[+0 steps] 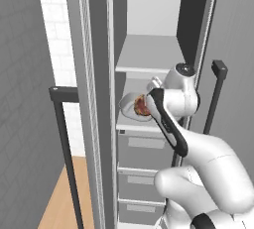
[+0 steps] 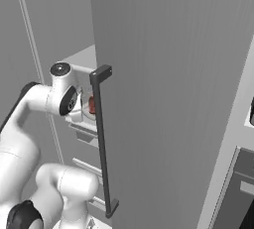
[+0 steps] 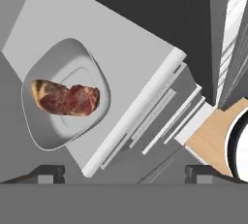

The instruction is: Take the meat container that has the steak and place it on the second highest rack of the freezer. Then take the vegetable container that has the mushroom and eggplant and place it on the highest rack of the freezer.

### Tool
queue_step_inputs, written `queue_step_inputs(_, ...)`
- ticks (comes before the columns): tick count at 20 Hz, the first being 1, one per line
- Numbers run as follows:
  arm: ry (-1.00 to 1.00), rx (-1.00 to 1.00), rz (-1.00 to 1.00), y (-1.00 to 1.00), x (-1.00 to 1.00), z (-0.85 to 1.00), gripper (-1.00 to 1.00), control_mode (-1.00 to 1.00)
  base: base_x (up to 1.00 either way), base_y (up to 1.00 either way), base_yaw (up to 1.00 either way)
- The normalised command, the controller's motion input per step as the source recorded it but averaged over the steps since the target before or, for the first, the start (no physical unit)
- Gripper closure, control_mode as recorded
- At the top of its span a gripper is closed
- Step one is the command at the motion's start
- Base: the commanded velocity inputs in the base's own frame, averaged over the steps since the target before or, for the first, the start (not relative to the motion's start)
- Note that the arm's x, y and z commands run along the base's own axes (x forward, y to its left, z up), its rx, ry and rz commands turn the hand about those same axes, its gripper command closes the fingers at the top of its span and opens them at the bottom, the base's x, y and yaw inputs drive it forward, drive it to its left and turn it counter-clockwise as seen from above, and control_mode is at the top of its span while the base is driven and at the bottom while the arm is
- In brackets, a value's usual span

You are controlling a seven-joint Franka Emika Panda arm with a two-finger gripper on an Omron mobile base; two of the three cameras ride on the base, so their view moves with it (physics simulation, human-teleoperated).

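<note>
**A:** Any labels or writing anywhere? I can't read a thing.

**B:** Same, no readable text on the freezer (image 1: 149, 34), its drawers or the dish. All plain grey.

**A:** So where's the meat container (image 3: 65, 94)?

**B:** Left half of the hand view, sitting flat on a pale shelf (image 3: 131, 58), with the steak (image 3: 65, 98) lying across the middle of it. Its lower rim reaches the shelf's edge toward the lower left. In the left base view it's mid-frame on the shelf below the highest rack (image 1: 146, 54), just left of the wrist.

**A:** And the end effector (image 3: 125, 172)?

**B:** Jaws spread wide, nothing between them. The finger tips (image 3: 46, 173) sit at the bottom of the hand view, apart from the dish.

**A:** Room to move?

**B:** Bare shelf to the right of the dish up to the front lip, then drawer fronts (image 3: 160, 116) stepping down. Wooden floor (image 3: 213, 138) at lower right. The door handle (image 2: 101, 139) stands right beside the wrist in the right base view.
</note>
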Motion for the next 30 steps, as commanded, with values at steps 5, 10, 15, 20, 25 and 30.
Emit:
queue_step_inputs(5, 0.11, -0.04, 0.12, 0.4, -0.94, 0.29, -1.0, -1.0, 0.0, 0.0, 0.0)
queue_step_inputs(10, -0.03, -0.04, 0.04, 0.05, -0.98, 0.07, -1.0, -1.0, 0.0, 0.0, 0.0)
queue_step_inputs(15, -0.11, 0.0, 0.02, -0.06, -0.82, 0.36, -1.0, -1.0, 0.0, 0.0, 0.0)
queue_step_inputs(20, -0.08, 0.0, 0.0, -0.01, -0.35, 0.55, -1.0, -1.0, 0.0, 0.0, 0.0)
queue_step_inputs(25, -0.19, 0.05, 0.02, -0.06, -0.45, 0.37, -1.0, -1.0, 0.0, 0.0, 0.0)
queue_step_inputs(30, -0.07, 0.01, 0.0, -0.06, -0.14, 0.01, -1.0, 1.0, -0.8, -0.62, 0.0)
